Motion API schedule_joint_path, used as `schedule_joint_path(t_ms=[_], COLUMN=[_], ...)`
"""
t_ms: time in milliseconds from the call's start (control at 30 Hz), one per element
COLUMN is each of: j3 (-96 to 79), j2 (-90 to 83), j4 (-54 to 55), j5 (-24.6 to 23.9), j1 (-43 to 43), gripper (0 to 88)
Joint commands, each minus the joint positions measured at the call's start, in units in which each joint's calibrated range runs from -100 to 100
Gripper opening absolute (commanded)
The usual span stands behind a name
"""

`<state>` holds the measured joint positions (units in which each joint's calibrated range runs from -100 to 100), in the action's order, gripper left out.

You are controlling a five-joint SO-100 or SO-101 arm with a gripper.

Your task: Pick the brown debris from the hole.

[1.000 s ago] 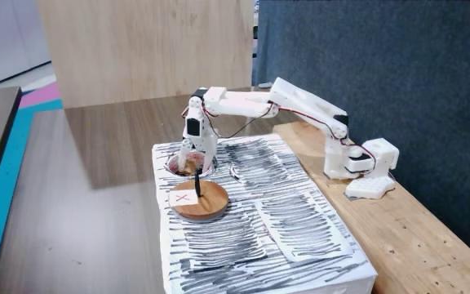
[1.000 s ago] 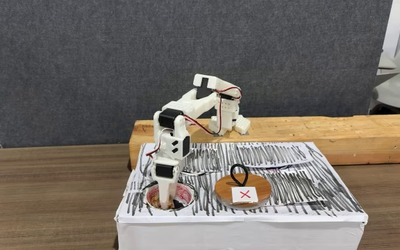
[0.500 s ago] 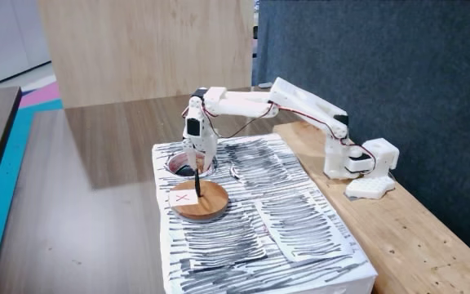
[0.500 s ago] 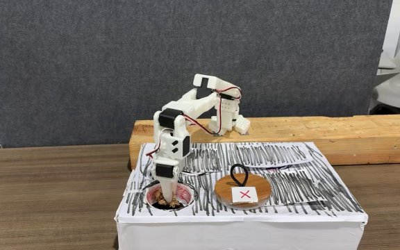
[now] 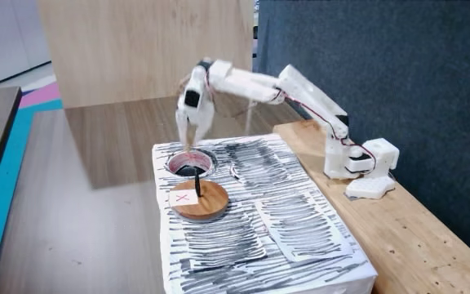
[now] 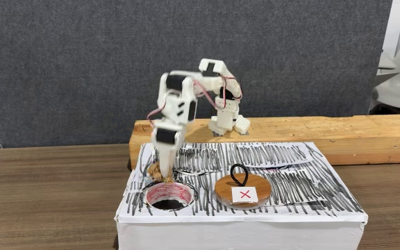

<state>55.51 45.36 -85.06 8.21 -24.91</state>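
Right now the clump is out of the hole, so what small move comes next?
Probably swing sideways, away from the hole. The gripper holds the brown debris directly above the opening, so dropping it here would likely send it back in. Keep the jaws closed until clear of the rim.

A tan brown debris point(image 6: 157, 169) clump hangs from the white gripper point(image 6: 161, 171). The hole point(image 6: 169, 196) has a pinkish-red rim; the box point(image 6: 290, 167) carries black scribbled stripes on white.
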Motion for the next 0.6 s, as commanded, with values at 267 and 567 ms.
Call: schedule_joint_path(t_ms=[267,567], j3=[0.0,-10.1], j2=[-21.3,-42.7], j4=[-14.0,-13.9], j5=[-0.1,0.3], j1=[2.3,2.5], gripper=[1.2,1.2])
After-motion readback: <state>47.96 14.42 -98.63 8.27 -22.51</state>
